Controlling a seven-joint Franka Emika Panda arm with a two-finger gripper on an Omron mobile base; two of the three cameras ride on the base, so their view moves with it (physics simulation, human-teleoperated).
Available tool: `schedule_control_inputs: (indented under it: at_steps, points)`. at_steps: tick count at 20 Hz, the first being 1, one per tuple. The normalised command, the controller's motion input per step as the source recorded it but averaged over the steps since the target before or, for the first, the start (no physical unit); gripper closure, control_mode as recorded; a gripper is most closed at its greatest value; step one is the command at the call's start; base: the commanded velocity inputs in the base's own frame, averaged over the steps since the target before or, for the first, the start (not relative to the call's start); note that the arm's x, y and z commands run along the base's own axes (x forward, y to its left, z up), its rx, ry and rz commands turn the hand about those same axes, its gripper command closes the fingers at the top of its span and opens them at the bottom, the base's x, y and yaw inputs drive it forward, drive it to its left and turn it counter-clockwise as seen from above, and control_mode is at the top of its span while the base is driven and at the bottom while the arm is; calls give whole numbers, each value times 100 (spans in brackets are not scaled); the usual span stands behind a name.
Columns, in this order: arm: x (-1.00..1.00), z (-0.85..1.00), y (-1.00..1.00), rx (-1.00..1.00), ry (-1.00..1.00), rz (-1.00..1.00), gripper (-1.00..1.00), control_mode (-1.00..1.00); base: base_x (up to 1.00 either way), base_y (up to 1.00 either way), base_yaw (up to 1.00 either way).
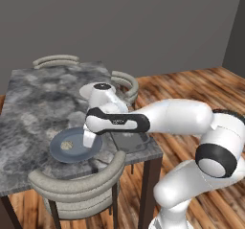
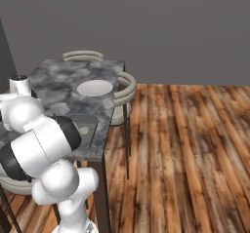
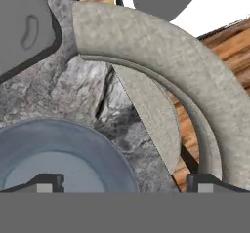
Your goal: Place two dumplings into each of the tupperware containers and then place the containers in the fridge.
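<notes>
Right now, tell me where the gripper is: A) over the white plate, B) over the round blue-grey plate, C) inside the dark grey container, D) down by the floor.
B: the open gripper hangs above the near edge of the blue-grey plate, which holds one dumpling.

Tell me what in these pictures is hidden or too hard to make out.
- Dark grey container, left base view: mostly behind the arm.
- Lump inside it, right base view: too small to count dumplings.
- Blue-grey plate, hand view: cut off by the bottom edge.
- Gripper, left base view: fingertips blurred against the plate.
</notes>
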Motion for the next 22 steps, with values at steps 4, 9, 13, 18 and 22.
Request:
schedule_control_inputs:
  at_steps: [4, 9, 13, 18, 22]
  points:
    - [45, -13, 69, -3, 1, 18, -100, -100, 0, 0, 0]
    - [34, -65, 25, -5, 0, 15, -100, -100, 0, 0, 0]
    - [40, -67, 0, 0, 0, 15, -100, -100, 0, 0, 0]
    - [71, -18, 6, 0, 0, 16, -100, -100, 0, 0, 0]
    - [54, -38, 21, 0, 0, 16, -100, -100, 0, 0, 0]
